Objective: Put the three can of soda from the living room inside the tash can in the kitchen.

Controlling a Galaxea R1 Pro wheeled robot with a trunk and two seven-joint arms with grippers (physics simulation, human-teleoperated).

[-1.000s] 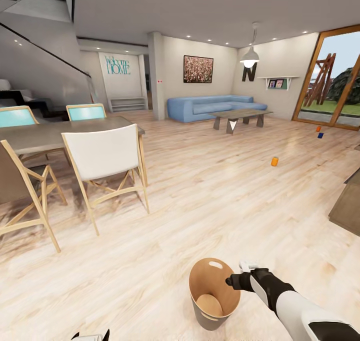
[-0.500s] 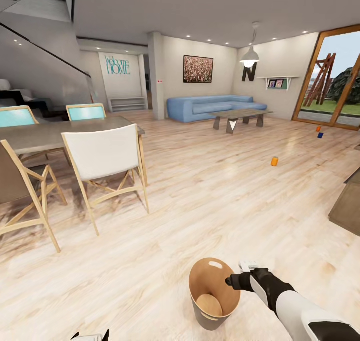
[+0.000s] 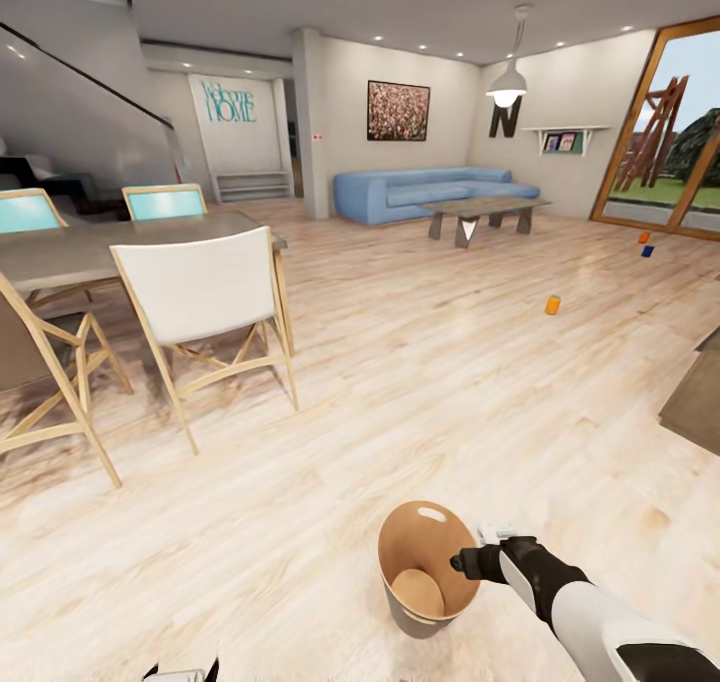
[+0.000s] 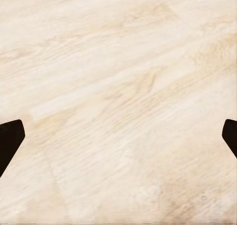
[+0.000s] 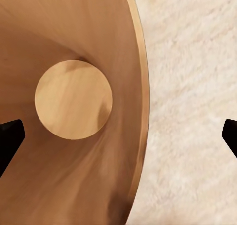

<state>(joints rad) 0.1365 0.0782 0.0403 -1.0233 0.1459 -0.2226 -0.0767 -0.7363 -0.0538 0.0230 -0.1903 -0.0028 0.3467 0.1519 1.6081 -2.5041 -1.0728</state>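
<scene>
The pale wood floor [image 3: 420, 392] stretches ahead of the robot to a blue sofa [image 3: 420, 192] and low coffee table [image 3: 485, 212] far beyond the right gripper [image 3: 478, 552]. A dining table [image 3: 90, 247] with a white chair [image 3: 205, 302] stands well off toward the left arm's side. The tash can [image 3: 425, 572] sits upright just beside the right gripper, its rim at the fingers; the wrist view shows those fingers spread wide astride the bin's rim [image 5: 140, 111], one tip over the brown inside, the other outside. The left gripper [image 4: 118, 136] hangs spread over bare floor. An orange can of soda [image 3: 552, 305] lies far ahead; another orange can [image 3: 644, 237] and a dark blue can [image 3: 648, 251] lie farther still, close together.
</scene>
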